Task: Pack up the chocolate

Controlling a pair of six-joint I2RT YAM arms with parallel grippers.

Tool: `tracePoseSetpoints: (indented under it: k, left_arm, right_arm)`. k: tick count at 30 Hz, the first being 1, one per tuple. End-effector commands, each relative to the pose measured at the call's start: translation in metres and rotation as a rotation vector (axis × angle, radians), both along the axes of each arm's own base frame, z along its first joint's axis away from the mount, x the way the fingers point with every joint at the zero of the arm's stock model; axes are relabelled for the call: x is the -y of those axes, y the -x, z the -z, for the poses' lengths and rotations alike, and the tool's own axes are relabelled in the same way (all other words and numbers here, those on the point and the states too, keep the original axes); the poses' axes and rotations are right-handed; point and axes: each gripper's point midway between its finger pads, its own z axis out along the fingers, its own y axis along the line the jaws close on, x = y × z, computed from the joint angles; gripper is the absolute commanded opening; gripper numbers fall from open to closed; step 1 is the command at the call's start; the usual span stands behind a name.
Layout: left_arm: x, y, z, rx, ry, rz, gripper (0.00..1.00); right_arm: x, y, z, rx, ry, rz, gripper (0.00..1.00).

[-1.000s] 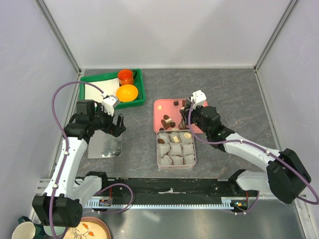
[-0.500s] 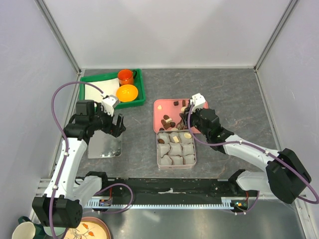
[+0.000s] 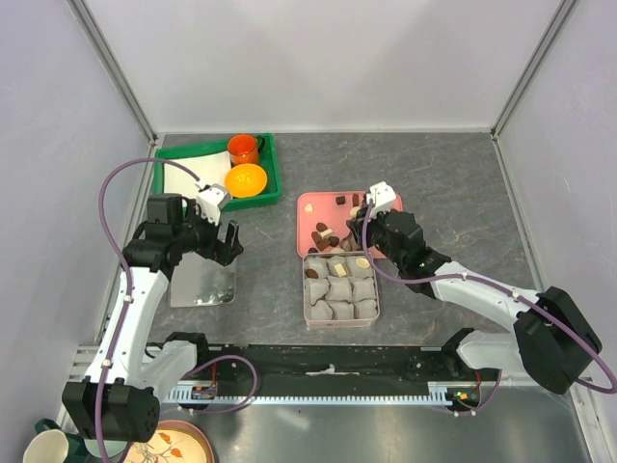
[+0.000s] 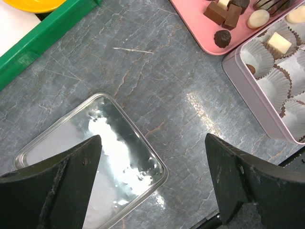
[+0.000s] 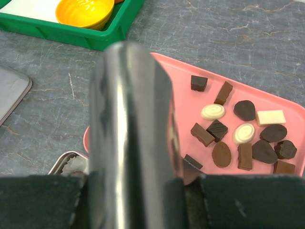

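The right gripper (image 5: pixel 143 200) is clamped narrowly around a shiny metal tool (image 5: pixel 128 119) that points down at the flat pink tray (image 5: pixel 188 107). The tool's own body hides its tip, so I cannot tell whether it has hold of the dark piece (image 5: pixel 193 164) just beside it. The left gripper (image 4: pixel 152 138) hangs wide apart over a silver rectangular lid (image 4: pixel 109 129) on the grey worktop (image 4: pixel 157 71), holding nothing.

The risk is a blind pinch. If the tip lands off centre, it could flick the piece across the tray or shove its close neighbours. Smooth chocolate may also slip from bare metal on the way to the tin.

The chocolate (image 5: pixel 221 153) lies mostly loose on the pink tray as small dark brown ovals, bars and squares, with a few cream swirls and one white slab. A few pieces already sit in the white paper cups (image 4: pixel 274 83) of the pale square tin (image 4: pixel 252 102) just beside the tray.
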Motion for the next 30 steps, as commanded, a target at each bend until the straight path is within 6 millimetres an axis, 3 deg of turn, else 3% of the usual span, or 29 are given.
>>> tracePoseSetpoints:
  k: [1,5,7,8,10,11,20,28,30]
  left_arm:
    - [-0.003,-0.003,-0.013,0.05,-0.014,0.007,0.96]
    - [-0.003,-0.004,-0.015,0.054,-0.015,0.006,0.96]
    - [-0.003,-0.003,-0.015,0.053,-0.015,0.004,0.96]
    - [-0.003,-0.003,-0.015,0.053,-0.014,0.005,0.96]
    - [-0.002,-0.002,-0.014,0.052,-0.014,0.006,0.96]
    - [-0.004,-0.002,-0.014,0.05,-0.017,0.001,0.96]
    - [-0.004,-0.003,-0.015,0.052,-0.02,0.004,0.96]
    - [-0.002,-0.005,-0.013,0.044,-0.007,0.002,0.96]
    - [-0.002,-0.006,-0.013,0.045,-0.011,0.003,0.96]
  right_arm:
    - [-0.005,0.009,0.006,0.001,0.035,-0.047,0.13]
    - [-0.015,-0.005,-0.021,0.075,0.02,-0.057,0.12]
    - [-0.018,-0.016,-0.021,0.067,0.042,-0.032,0.03]
    - [-0.022,-0.024,-0.035,0.09,0.035,-0.025,0.0]
    - [-0.024,-0.035,-0.034,0.079,0.058,-0.004,0.0]
    - [-0.026,-0.043,-0.048,0.1,0.042,0.021,0.0]
    - [-0.027,-0.08,-0.098,0.235,0.014,0.135,0.0]
    - [-0.02,-0.107,-0.091,0.242,0.026,0.223,0.0]
    - [-0.02,-0.109,-0.087,0.259,0.029,0.226,0.14]
